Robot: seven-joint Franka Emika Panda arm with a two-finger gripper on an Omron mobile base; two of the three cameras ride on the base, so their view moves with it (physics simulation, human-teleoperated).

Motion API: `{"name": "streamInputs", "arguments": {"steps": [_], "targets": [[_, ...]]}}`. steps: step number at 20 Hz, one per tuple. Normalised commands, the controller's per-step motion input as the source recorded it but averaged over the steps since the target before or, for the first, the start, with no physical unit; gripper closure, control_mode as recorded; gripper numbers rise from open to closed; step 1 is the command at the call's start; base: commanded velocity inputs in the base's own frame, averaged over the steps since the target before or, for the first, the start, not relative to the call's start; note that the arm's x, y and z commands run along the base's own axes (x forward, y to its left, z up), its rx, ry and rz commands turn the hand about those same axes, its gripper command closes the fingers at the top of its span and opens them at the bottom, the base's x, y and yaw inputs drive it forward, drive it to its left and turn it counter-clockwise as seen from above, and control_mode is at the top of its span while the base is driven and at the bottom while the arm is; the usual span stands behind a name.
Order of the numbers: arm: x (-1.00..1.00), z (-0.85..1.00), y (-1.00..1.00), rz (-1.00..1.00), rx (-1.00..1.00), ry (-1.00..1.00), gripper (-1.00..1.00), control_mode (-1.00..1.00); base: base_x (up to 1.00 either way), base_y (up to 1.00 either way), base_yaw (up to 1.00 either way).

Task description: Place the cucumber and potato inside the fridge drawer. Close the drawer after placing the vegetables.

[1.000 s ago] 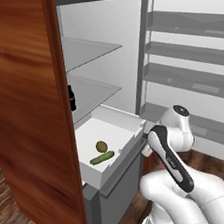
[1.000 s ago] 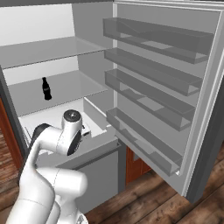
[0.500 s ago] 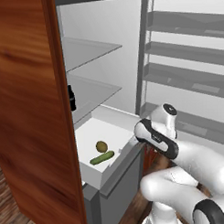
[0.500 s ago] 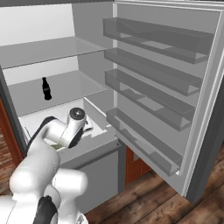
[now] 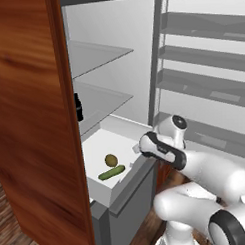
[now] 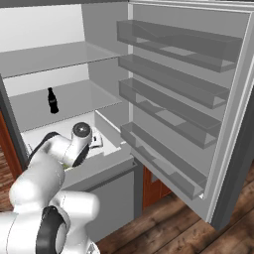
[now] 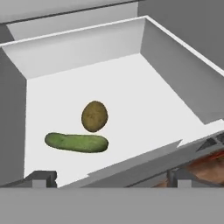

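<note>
Even, flat light all round, nothing dim, no glare anywhere. In the hand view the fridge drawer (image 7: 144,100) floor sits bright white at frame centre, its walls shading to soft grey at left and right. The potato (image 7: 94,116) and cucumber (image 7: 76,142) show crisp edges with barely a shadow under them. In the left base view the wooden panel (image 5: 29,122) at left looks smeared and soft. The right base view is a touch coarse, jagged along the door shelves (image 6: 173,94) at upper right.
</note>
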Motion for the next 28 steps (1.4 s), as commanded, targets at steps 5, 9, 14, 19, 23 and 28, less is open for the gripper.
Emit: {"name": "streamInputs", "arguments": {"steps": [5, 9, 14, 19, 23, 28], "targets": [[-0.55, 0.03, -0.14, -0.36, 0.03, 0.01, -1.00, -1.00, 0.00, 0.00, 0.00], [-0.56, -0.89, -0.27, -0.32, 0.11, 0.00, -1.00, -1.00, 0.00, 0.00, 0.00], [-0.44, -0.89, -0.23, -0.28, 0.19, 0.00, -1.00, -1.00, 0.00, 0.00, 0.00], [-0.12, -0.82, -0.03, -0.19, 0.22, -0.03, -1.00, -1.00, 0.00, 0.00, 0.00], [0.01, -0.88, 0.00, -0.13, 0.22, -0.13, -1.00, -1.00, 0.00, 0.00, 0.00], [0.10, -0.91, 0.03, -0.13, 0.21, -0.17, -1.00, -1.00, 0.00, 0.00, 0.00]]}}
